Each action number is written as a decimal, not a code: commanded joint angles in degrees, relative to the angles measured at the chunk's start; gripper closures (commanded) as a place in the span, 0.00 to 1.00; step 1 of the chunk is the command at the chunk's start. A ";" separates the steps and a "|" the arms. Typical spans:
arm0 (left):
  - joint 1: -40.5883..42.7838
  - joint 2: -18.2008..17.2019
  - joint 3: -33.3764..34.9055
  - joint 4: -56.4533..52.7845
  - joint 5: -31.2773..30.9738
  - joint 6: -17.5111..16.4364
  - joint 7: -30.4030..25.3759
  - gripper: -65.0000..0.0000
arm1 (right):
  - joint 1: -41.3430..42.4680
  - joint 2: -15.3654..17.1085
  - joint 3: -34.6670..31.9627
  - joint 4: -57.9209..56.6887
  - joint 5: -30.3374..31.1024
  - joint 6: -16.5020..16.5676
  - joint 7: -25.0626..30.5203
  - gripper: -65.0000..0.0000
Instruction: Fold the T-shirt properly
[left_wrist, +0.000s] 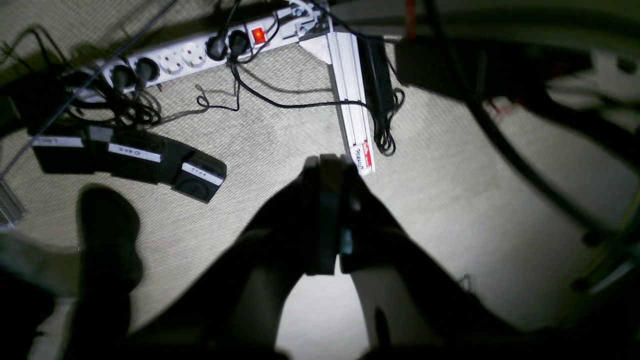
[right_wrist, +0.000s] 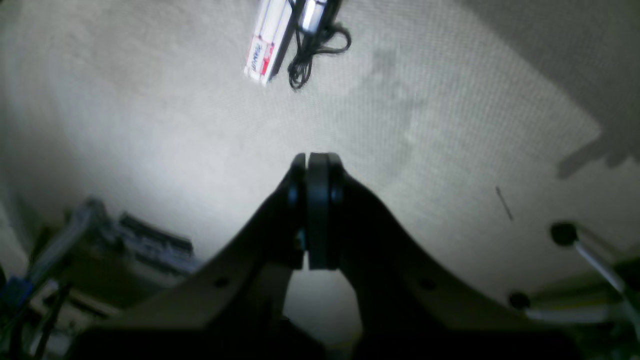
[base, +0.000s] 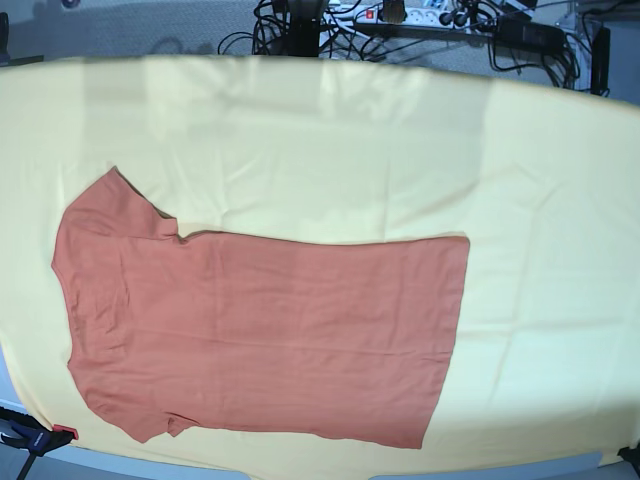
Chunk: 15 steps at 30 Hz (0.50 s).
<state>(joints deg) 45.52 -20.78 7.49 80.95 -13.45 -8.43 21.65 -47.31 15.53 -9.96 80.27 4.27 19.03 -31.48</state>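
The rust-orange T-shirt (base: 260, 330) lies spread flat in the base view, sleeves at the left and hem at the right. Neither arm shows in that view. In the left wrist view my left gripper (left_wrist: 330, 162) hangs over grey carpet, off the table, with its fingers pressed together and nothing between them. The right wrist view has my right gripper (right_wrist: 315, 159) shut and empty too, also above the carpet. No T-shirt shows in either wrist view.
A large pale yellow cloth (base: 400, 150) covers the table under the shirt. On the floor lie a white power strip (left_wrist: 190, 55) with cables, black foot pedals (left_wrist: 130, 160), an aluminium rail (left_wrist: 352, 100) and a dark shoe (left_wrist: 107, 235). A clamp (base: 30, 437) grips the table's near-left corner.
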 joint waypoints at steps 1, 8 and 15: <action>1.97 -1.18 0.00 3.45 -0.55 -0.79 0.33 1.00 | -3.02 0.90 0.09 3.80 0.44 -0.07 -0.72 1.00; 11.47 -8.63 -3.56 21.84 -0.33 -1.01 10.29 1.00 | -18.27 3.56 0.26 27.69 -0.09 -4.66 -6.14 1.00; 19.78 -9.88 -17.16 37.81 -0.72 -1.03 10.34 1.00 | -27.69 5.27 5.42 45.11 -3.06 -8.13 -7.85 1.00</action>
<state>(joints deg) 64.42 -30.46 -9.78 118.13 -13.87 -9.21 32.53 -74.17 20.62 -4.43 124.57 0.73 10.87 -39.97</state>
